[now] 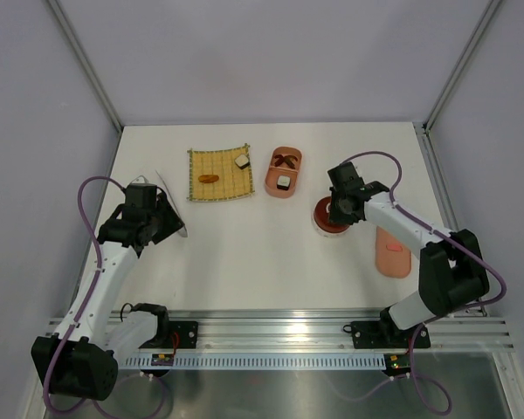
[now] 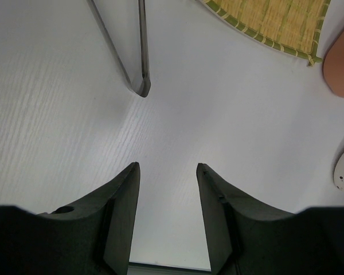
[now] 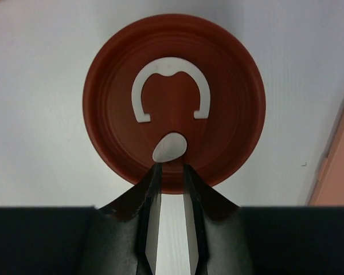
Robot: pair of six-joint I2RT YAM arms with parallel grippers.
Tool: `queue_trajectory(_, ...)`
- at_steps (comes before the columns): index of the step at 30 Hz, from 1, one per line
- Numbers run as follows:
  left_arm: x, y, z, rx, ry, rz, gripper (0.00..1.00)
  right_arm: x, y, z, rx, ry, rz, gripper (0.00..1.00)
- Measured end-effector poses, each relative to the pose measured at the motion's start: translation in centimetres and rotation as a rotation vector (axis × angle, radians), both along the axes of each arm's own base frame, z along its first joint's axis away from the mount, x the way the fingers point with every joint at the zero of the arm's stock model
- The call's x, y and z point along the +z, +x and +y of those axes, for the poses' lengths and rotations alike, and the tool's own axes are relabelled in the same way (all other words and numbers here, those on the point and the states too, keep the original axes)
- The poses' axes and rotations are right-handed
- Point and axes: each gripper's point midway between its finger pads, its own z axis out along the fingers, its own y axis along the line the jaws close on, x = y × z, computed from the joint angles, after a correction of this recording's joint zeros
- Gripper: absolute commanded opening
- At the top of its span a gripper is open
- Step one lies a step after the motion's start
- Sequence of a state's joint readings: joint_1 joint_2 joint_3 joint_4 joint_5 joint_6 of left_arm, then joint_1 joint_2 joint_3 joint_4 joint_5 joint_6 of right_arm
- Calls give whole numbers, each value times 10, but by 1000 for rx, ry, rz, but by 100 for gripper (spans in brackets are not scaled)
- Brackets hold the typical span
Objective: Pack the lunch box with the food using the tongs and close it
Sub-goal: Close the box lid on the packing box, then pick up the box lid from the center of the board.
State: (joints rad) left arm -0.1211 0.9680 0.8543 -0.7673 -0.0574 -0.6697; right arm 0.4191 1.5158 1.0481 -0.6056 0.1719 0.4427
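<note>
Arms both reaching out low over table. Left gripper partly open, gripping nothing. Tongs lying just ahead of its fingertips, bend nearest, long axis running straight away. Yellow mat sitting ahead-right with food on it; lunch box lying further right. Right gripper pointing down at near rim of red lid, fingers narrowly parted; cannot tell if pinching.

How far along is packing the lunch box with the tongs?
Done: a brown lump and a white-and-dark block sit in the pink oval lunch box. In hand: nothing; the slim metal tongs lie untouched before the open left gripper. Left: an orange lump and white block on the yellow woven mat, then the pink lid.
</note>
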Motion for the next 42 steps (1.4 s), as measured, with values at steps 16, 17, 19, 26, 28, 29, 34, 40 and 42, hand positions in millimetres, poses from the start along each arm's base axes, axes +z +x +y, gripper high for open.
queue_trajectory(16, 1, 0, 0, -2, -1, -5, 48, 41, 15, -122, -449, 45, -93, 69)
queue_trajectory(17, 1, 0, 0, -2, -2, -5, 48, 35, 10, -134, -499, 60, -71, 69)
queue_trajectory(19, 1, 0, -1, -5, -1, -7, 48, 17, -4, -150, -573, 70, -14, 69)
queue_trajectory(26, -5, -1, -2, -18, -2, 9, 48, -30, -38, -148, -596, 70, 155, 57)
queue_trajectory(28, -5, 0, -2, -22, -2, 8, 48, -41, -42, -145, -585, 75, 193, 53)
queue_trajectory(29, -5, 0, -3, -23, -3, 9, 48, -44, -43, -144, -581, 75, 203, 52)
queue_trajectory(34, -5, 2, -4, -26, -7, 6, 48, -56, -41, -142, -556, 82, 229, 38)
queue_trajectory(40, -10, 2, -5, -31, -11, 10, 47, -65, -37, -141, -537, 77, 241, 15)
queue_trajectory(42, -10, 2, -5, -33, -12, 10, 47, -65, -34, -141, -531, 80, 227, 3)
